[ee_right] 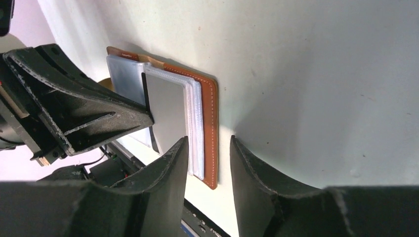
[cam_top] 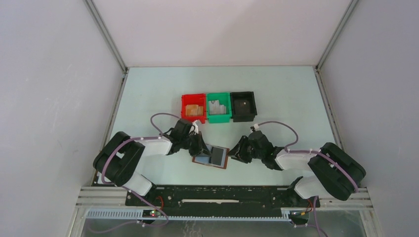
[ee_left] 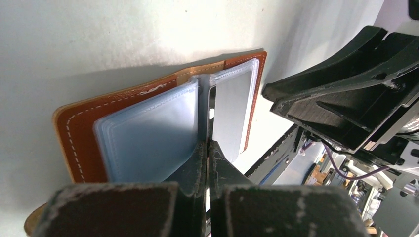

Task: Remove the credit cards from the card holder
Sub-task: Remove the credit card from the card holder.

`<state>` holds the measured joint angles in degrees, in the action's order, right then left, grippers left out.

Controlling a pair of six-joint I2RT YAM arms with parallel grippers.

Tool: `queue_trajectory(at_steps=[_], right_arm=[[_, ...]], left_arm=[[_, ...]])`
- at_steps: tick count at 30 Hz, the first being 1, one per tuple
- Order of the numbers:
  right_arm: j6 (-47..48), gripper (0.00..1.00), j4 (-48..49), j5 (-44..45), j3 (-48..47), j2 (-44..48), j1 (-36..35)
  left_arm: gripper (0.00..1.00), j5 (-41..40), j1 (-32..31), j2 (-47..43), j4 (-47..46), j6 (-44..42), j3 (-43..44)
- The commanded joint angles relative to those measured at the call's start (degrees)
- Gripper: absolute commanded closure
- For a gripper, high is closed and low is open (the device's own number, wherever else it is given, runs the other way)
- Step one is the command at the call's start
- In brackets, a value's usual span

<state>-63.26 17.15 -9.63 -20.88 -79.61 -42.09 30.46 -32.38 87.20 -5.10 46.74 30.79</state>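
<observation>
Card holder (cam_top: 211,158) lies open and flat on the near half of the table (cam_top: 276,94), right between the 2 arms. No card is out yet as far as I can see. Nothing lies loose on the table, and 1 dark grey card (cam_top: 218,156) sits among the clear sleeves by the fold, so the job looks barely begun.

Left gripper (cam_top: 198,147) is pinched tight at the fold on a thin leaf; card or sleeve, I can't tell. Right gripper (cam_top: 236,154) hovers just beside the holder's right leather edge, fingers parted, nothing between them.

On room to move, the 2 grippers crowd the holder from both sides and sit close to each other, so I'd judge any pull needs to go up or outward. The 3 bins, red (cam_top: 186,100), green (cam_top: 219,94) and black (cam_top: 244,93), stand side by side behind. Bare table shows on the right and on the far side.
</observation>
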Motion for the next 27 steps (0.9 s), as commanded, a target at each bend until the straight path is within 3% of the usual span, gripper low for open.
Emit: queue_trajectory(at_steps=[1,10,13,15,16,23,27], right_arm=[[-0.02,0.53,2.71,-1.86,2.34,-1.39,-0.10],[-0.71,0.60,5.08,-3.81,2.12,-3.14,-0.90],[-1.43,0.76,3.65,-2.21,2.57,-2.15,-0.77],[-1.30,0.97,0.57,-0.15,2.60,-0.75,-0.68],[-1.10,1.00,-1.25,1.01,2.67,0.07,-0.51],[2.39,1.00,-9.54,4.52,2.83,6.26,1.34],[3.27,0.95,-11.70,5.28,2.22,10.60,1.36]], left_arm=[[1.00,0.32,0.05,-0.10,-3.40,1.61,-0.73],[1.00,0.52,-5.14,3.50,-8.72,5.43,1.10],[1.00,0.79,-5.67,4.68,-10.95,6.96,1.54],[1.00,0.92,-5.76,5.10,-11.48,7.24,2.02],[1.00,0.96,-5.81,5.16,-11.50,7.10,2.30],[1.00,2.45,-5.84,5.57,-10.67,6.10,3.47],[0.77,2.29,-5.90,3.89,-6.15,3.78,4.31]])
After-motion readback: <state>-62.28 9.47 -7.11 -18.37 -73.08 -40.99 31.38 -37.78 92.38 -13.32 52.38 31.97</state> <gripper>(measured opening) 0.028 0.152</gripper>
